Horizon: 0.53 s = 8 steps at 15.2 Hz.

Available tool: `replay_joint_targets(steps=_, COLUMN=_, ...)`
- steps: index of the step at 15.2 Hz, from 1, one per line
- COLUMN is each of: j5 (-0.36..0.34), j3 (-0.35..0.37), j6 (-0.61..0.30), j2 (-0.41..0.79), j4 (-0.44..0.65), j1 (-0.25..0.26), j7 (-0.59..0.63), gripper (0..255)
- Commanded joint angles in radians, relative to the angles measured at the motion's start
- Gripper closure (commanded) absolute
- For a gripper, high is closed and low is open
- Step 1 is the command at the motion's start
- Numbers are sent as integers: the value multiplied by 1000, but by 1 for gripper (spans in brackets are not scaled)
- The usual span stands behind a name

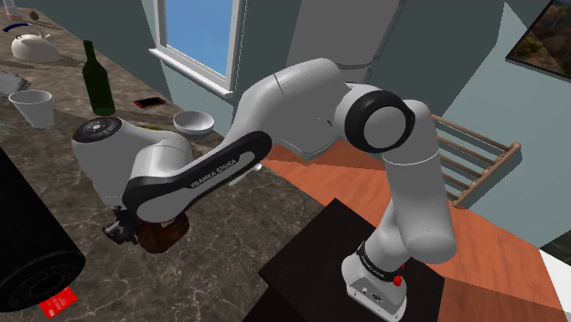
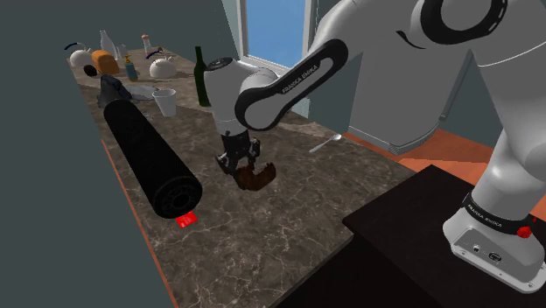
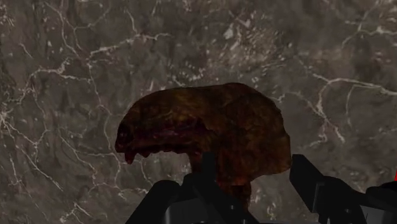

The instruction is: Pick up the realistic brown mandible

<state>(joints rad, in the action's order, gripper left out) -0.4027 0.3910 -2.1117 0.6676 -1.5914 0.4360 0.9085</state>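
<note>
The brown mandible [image 3: 210,133] is a dark reddish-brown jaw bone over the marbled countertop [image 3: 76,76]. My black gripper [image 3: 251,168] comes down on it from above, and both fingers press against its thick end, one on each side. In the shoulder view the mandible [image 1: 166,234] shows under the forearm, beside the gripper [image 1: 135,232]. In the second exterior view the mandible [image 2: 256,178] hangs just below the gripper [image 2: 242,166]. Whether it rests on the counter or is clear of it, I cannot tell.
A long black cylinder [image 2: 147,164] lies close beside the gripper, toward the wall. Farther along the counter stand a green bottle [image 1: 98,80], a white cup [image 1: 35,108], a white bowl [image 1: 194,122] and a teapot [image 1: 32,46]. The counter edge [image 2: 385,188] runs near the stand.
</note>
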Motion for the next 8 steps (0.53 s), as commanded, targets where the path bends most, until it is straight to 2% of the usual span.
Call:
replay_joint_targets(steps=1, j5=8, j3=6, j6=20, j2=-19, j4=2, j1=-2, j7=-4, gripper=255)
replay_joint_targets(steps=8, j5=26, j3=18, j6=67, j2=-55, j4=15, j1=-8, j7=-18, gripper=255)
